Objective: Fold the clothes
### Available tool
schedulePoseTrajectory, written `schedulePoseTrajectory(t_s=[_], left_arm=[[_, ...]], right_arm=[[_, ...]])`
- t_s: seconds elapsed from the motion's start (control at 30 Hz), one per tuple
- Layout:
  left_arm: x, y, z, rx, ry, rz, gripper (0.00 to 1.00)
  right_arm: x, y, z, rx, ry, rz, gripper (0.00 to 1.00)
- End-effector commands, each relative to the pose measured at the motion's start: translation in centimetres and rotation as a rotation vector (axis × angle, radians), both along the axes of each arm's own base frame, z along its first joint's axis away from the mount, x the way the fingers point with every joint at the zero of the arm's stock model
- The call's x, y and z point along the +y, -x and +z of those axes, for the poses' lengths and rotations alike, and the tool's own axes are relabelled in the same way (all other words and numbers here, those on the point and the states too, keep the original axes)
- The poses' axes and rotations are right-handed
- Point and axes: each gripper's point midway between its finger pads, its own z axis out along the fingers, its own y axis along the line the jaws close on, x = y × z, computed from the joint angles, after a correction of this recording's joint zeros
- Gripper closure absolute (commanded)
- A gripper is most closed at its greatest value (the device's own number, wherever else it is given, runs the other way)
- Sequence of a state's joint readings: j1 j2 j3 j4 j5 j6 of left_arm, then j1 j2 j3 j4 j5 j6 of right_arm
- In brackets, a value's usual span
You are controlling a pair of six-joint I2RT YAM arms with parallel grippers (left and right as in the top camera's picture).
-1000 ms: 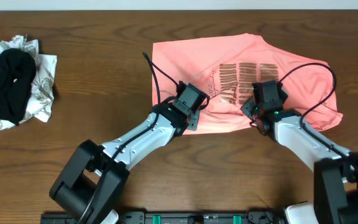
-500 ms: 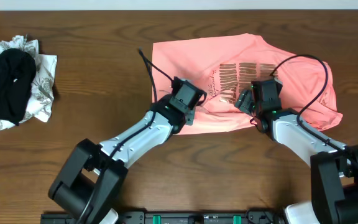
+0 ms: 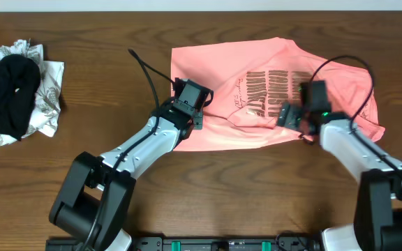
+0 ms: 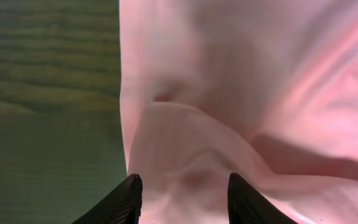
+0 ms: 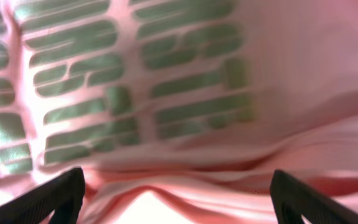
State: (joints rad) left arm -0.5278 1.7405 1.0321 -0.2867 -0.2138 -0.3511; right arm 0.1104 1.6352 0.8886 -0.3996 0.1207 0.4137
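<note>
Fingertips (image 4: 129, 198) of the left gripper (image 4: 188, 199) stand partly apart, with a raised fold of the salmon-pink T-shirt (image 3: 215, 70) between them. Whether they pinch that fold or only straddle it cannot be told from the soft, close wrist view. This gripper sits just inside the shirt's left edge, where bare desk (image 3: 117, 42) shows alongside the cloth.

The right gripper (image 5: 176, 200) is spread wide, its two dark tips at the far corners of its wrist view, holding nothing. It hangs over a rumpled ridge of cloth just below the rows of dark block lettering (image 3: 267, 90).

The T-shirt lies spread on the far middle of the desk, print upward, with creases running across its lower half and bunching at the right side. The left arm covers its lower left corner, and the right arm covers part of the hem below the print. A black cable (image 3: 145, 66) loops up from the left arm, and another (image 3: 340, 61) arches over the shirt from the right arm.

Well apart, at the desk's left end, a black garment (image 3: 9, 94) lies heaped on a white patterned cloth (image 3: 47, 90). The frame edge cuts off the heap's left side.
</note>
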Motion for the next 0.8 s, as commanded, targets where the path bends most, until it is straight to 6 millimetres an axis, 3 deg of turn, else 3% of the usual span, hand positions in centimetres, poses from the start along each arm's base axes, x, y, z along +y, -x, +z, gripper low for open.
schedulePoseTrajectory(t_s=[0.0, 0.17, 0.43, 0.53, 0.77], left_arm=[[-0.2, -0.9, 0.9, -0.034, -0.011, -0.016, 0.55], [-1.2, -0.1, 1.6, -0.013, 0.048, -0.053, 0.55], [-5.0, 3.3, 3.3, 0.114, 0.283, -0.168, 0.55], [-4.7, 4.1, 2.5, 0.163, 0.282, -0.148, 0.55], [-4.1, 5.1, 0.9, 0.222, 0.253, -0.137, 0.55]], right_arm=[[-2.1, -2.0, 5.4, -0.064, 0.054, 0.058, 0.05], [-5.2, -0.9, 8.3, 0.005, 0.087, 0.025, 0.02], [-9.3, 2.7, 7.1, 0.144, 0.063, -0.1, 0.05], [-10.7, 3.5, 6.6, 0.161, 0.059, -0.141, 0.19], [-13.1, 4.3, 5.1, 0.149, 0.055, -0.219, 0.81]])
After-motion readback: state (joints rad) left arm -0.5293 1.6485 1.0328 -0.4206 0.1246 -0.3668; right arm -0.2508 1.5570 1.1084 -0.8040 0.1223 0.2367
